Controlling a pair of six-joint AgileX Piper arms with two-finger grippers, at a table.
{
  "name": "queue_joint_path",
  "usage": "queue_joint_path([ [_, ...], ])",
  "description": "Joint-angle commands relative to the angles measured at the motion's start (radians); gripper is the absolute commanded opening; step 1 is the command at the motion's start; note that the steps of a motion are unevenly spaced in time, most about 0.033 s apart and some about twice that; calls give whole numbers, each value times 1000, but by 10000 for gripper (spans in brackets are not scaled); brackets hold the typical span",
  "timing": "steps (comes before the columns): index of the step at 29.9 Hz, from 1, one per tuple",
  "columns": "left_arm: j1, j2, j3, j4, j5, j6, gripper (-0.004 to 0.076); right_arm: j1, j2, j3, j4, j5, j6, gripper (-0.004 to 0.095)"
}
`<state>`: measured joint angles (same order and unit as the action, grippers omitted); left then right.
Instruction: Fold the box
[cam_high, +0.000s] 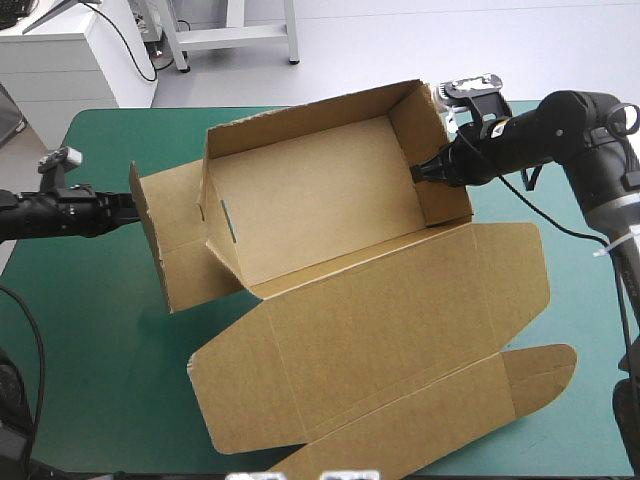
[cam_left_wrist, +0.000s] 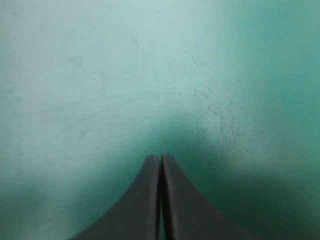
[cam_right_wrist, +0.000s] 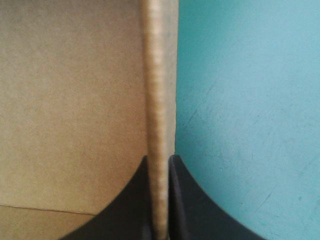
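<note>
Starting at the table's left edge: the left gripper (cam_high: 122, 207), two black fin-shaped fingers pressed tight together with nothing between them, hovers over the teal-green table cover (cam_high: 90, 330). Its tip is right at the rim of a loose brown side flap (cam_high: 172, 245); touching or just short, I cannot tell. That flap splays outward from the box (cam_high: 320, 195), a cut sheet of brown corrugated board held up over mid-table as an open tray. Its walls are up and its wide flat lid (cam_high: 390, 320) is spread toward the near edge. Over on the right, the right gripper (cam_high: 420, 172) is pinched on the tray's right wall (cam_high: 432, 140), the board's edge sandwiched between the fingers. Here's the worry: that's a single hold on one thin wall. If the left pushes the flap in with a closed tip, the tray could slide or twist around that pinch. The wall could crease, or the flap could buckle instead of hinging on its score.
</note>
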<state>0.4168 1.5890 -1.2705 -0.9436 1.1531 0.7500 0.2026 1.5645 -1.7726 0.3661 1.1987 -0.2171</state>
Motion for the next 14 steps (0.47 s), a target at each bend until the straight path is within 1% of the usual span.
queue_joint_path([
  [1, -107, -38, -5, -53, -40, -42, -8, -4, -21, -30, 50, -94, 2, -20],
  [3, -167, -38, 1, -29, -70, -72, -8, -4, -17, -30, 50, -116, 7, -19],
  [5, -220, -38, 1, -13, -77, -84, -8, -4, -12, -30, 48, -135, 11, -19],
  [11, -291, -105, 3, -58, -88, -106, -8, -4, 10, -30, -44, -174, 94, -19],
  [14, -327, -129, 3, -102, -86, -106, -8, -4, 22, -30, -47, -195, 106, -19],
])
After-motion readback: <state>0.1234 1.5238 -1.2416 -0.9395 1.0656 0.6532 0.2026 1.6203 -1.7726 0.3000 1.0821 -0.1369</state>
